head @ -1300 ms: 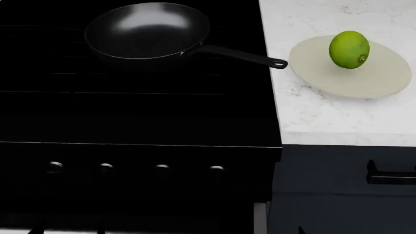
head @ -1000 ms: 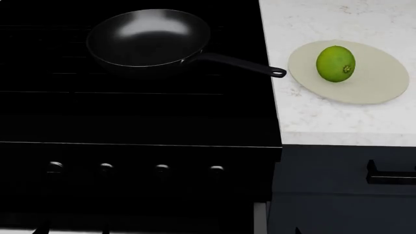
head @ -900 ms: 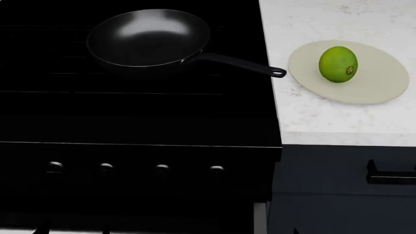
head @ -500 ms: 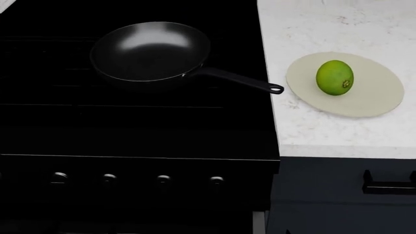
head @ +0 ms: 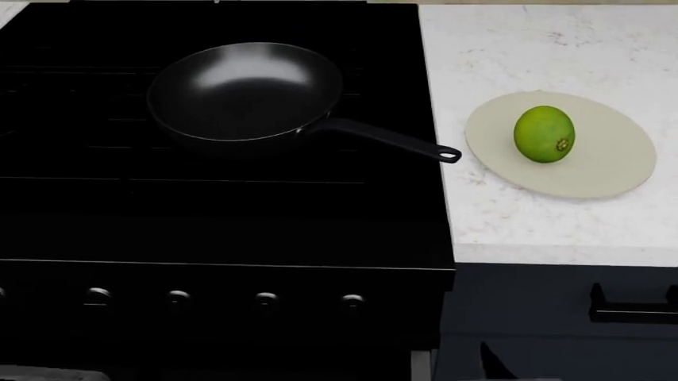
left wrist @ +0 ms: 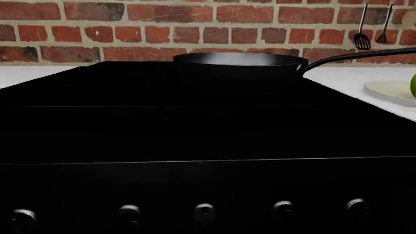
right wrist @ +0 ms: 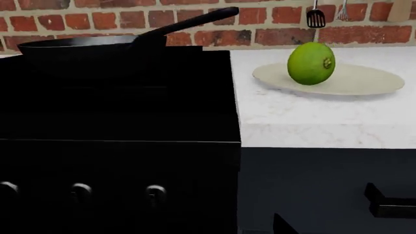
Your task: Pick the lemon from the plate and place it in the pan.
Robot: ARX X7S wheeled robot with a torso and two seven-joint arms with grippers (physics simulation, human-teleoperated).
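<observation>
Out of all three views, both pincers are staying unseen, so their state cannot be told. Right of the stove (head: 222, 214), the lemon (head: 545, 135) is sitting on the plate (head: 604, 171); the pan (head: 246, 93) is sitting empty.

The plate (head: 593, 171) is carried by the white marble tabletop (head: 529, 48); the pan (head: 246, 91) is set on the black stove (head: 212, 214) beside it.

The left wrist view's edge cuts off the lemon (left wrist: 413, 85) and the plate (left wrist: 393, 91)
</observation>
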